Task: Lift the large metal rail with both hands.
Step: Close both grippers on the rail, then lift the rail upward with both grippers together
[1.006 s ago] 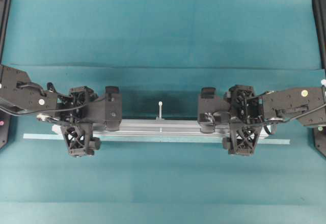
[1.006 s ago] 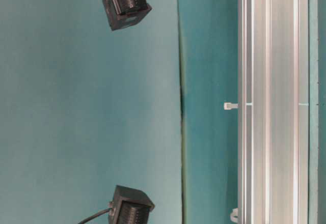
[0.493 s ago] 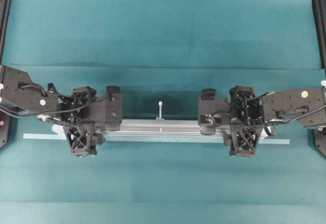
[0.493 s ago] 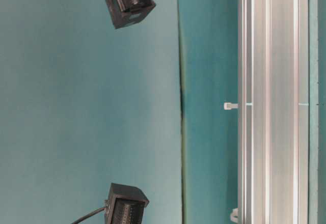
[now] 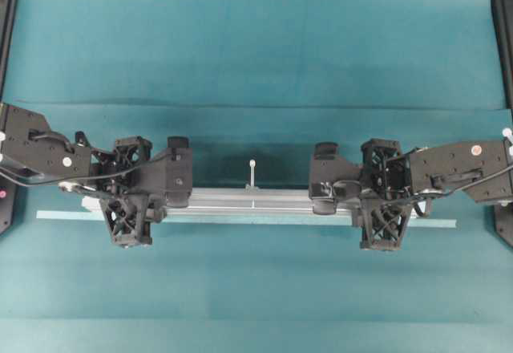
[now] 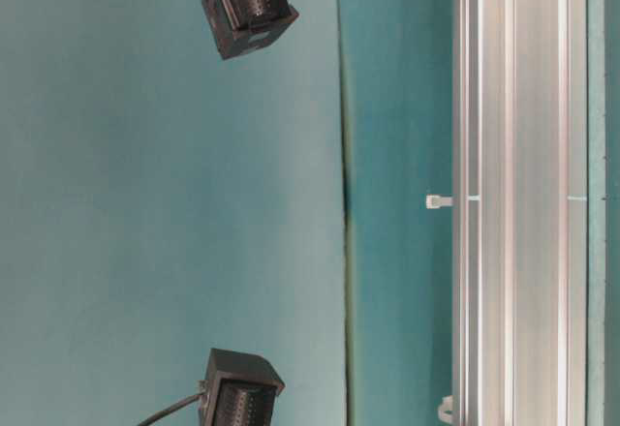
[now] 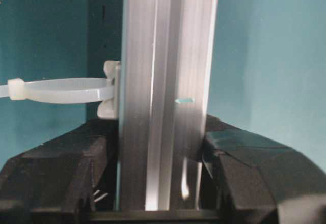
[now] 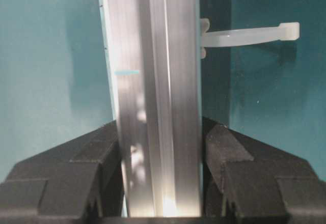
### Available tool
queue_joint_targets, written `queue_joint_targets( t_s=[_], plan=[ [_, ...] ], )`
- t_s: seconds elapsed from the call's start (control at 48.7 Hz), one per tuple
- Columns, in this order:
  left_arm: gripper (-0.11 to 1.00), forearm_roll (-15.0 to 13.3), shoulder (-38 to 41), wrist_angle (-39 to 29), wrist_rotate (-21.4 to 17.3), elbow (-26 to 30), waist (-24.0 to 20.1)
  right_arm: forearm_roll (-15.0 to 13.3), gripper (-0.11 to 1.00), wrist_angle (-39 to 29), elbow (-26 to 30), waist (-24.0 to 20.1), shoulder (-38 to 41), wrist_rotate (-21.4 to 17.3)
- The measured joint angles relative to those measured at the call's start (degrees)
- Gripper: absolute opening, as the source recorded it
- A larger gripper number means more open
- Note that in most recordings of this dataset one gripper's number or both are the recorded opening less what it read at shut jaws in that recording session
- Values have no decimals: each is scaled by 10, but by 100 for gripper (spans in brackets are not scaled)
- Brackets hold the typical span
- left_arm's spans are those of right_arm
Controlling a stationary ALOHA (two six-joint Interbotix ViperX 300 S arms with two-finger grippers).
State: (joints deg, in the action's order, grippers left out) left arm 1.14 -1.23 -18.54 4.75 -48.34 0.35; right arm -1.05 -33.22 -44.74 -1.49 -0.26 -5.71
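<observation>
We are at the grasp step: the large metal rail (image 5: 252,201) lies flat on the teal table (image 5: 256,56), running left to right. Our left end effector (image 7: 162,178) and right end effector (image 8: 162,170) each clamp it between their jaws, one toward each end. Next we judge both must rise together, evenly, keeping it level.

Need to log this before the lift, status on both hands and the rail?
Left hand shut on the rail. Right hand shut on it too. Rail on the mat, not visibly raised. Nothing in the way.
</observation>
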Motion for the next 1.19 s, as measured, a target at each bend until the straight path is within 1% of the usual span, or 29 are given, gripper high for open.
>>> queue_joint_targets(
  t_s=[0.308,0.431,0.595,0.821,1.006,1.19],
  plan=[
    [36,1,0,-1,1,1,1,0,38,0,0,0,0,1],
    [36,0,-3,-12,1,7,0,1,38,-6,1,3,-4,1],
    [36,0,-29,-66,2,31,0,1,38,-51,9,10,-40,0],
    [36,1,-80,-142,2,62,-1,2,38,-134,46,12,-97,1],
    [36,1,-119,-217,2,107,-2,4,38,-206,83,14,-130,1],
    [36,1,-140,-293,-5,156,-4,6,38,-258,120,16,-149,1]
  ],
)
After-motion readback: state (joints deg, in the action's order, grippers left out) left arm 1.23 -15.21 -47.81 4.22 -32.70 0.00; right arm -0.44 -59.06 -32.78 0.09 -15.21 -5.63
